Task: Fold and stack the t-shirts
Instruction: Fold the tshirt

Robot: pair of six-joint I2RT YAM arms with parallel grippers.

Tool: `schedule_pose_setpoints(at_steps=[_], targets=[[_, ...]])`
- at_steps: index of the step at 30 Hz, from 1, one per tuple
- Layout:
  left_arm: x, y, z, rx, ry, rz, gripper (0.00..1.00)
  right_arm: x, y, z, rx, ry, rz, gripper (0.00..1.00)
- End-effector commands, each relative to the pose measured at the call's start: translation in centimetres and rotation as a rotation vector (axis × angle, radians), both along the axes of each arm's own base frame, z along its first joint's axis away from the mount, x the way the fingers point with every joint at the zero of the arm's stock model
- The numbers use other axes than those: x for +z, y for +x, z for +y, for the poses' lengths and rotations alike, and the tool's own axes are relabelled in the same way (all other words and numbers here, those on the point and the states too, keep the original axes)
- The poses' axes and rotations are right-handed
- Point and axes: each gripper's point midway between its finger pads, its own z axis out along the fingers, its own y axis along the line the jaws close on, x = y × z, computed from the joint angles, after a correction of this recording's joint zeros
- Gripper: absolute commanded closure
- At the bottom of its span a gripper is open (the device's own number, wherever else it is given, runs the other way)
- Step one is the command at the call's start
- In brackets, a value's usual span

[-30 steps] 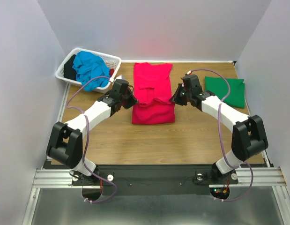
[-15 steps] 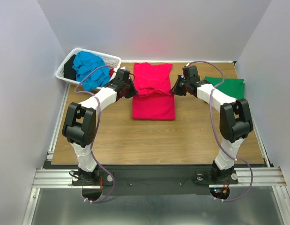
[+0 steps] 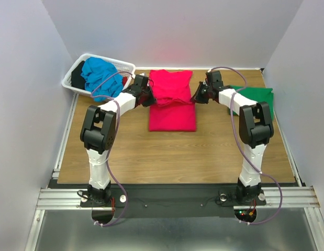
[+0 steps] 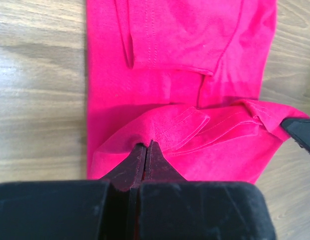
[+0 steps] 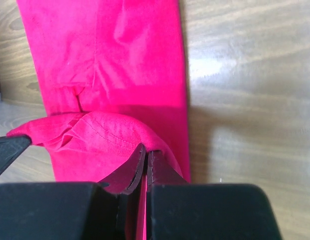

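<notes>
A wooden table (image 3: 177, 151) stands between pale grey walls. On it, the left gripper (image 4: 147, 145) is clamped shut on a bunched edge of the crimson-pink t-shirt (image 3: 172, 112). The right gripper (image 5: 144, 149) pinches the opposite side edge in the same way, so a raised fold of cloth spans between them above the flat layer beneath. The shirt lies lengthwise at the middle rear of the table, its near half smooth and its far half partly covered by the lifted fold. This cloth looks light, limp and unable to hold any shape, so it will likely sag and wrinkle wherever it is unsupported. Grips at the two outer edges, kept level and taut, seem the best hold, though so thin a pinch could slip free. The green t-shirt (image 3: 256, 99) lies folded at the right rear, and the turquoise-blue t-shirt (image 3: 99, 76) is heaped in the white basket (image 3: 125, 65) at the left rear.
</notes>
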Motion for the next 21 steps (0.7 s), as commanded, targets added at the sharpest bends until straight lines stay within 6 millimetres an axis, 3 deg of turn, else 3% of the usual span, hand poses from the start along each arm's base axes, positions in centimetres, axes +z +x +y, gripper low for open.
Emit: schedule_pose_setpoints(at_steps=[1, 10, 14, 15, 16, 17, 18, 19, 20, 21], targets=[[2.6, 1.9, 0.1, 0.003, -0.016, -0.071, 1.00, 2.2, 2.2, 0.9, 0.054, 0.033, -0.099, 1.00], [2.1, 1.9, 1.3, 0.055, -0.002, -0.067, 1.00, 1.0, 3.0, 1.0, 0.064, 0.047, -0.082, 0.99], [1.6, 2.1, 1.9, 0.072, 0.001, -0.046, 0.98, 1.0, 3.3, 0.9, 0.055, 0.044, -0.085, 0.93], [1.7, 2.1, 1.9, 0.077, -0.001, -0.045, 0.93, 1.1, 3.5, 0.9, 0.055, 0.047, -0.087, 0.91], [1.7, 2.1, 2.0, 0.080, -0.003, -0.044, 0.68, 1.2, 3.7, 0.9, 0.049, 0.056, -0.085, 0.84], [1.8, 2.1, 2.0, 0.086, -0.007, -0.042, 0.51, 1.4, 3.9, 1.0, 0.048, 0.065, -0.087, 0.81], [2.4, 2.1, 2.0, 0.086, -0.018, -0.049, 0.41, 1.7, 3.9, 1.2, 0.058, 0.080, -0.088, 0.77], [2.8, 2.0, 1.9, 0.085, -0.026, -0.054, 0.22, 2.0, 4.1, 1.3, 0.060, 0.087, -0.093, 0.73], [3.2, 2.1, 1.8, 0.084, -0.040, -0.066, 0.15, 2.6, 4.2, 1.4, 0.056, 0.100, -0.098, 0.57], [4.4, 1.9, 1.6, 0.076, -0.056, -0.087, 0.13, 2.9, 4.2, 1.6, 0.067, 0.110, -0.100, 0.50]])
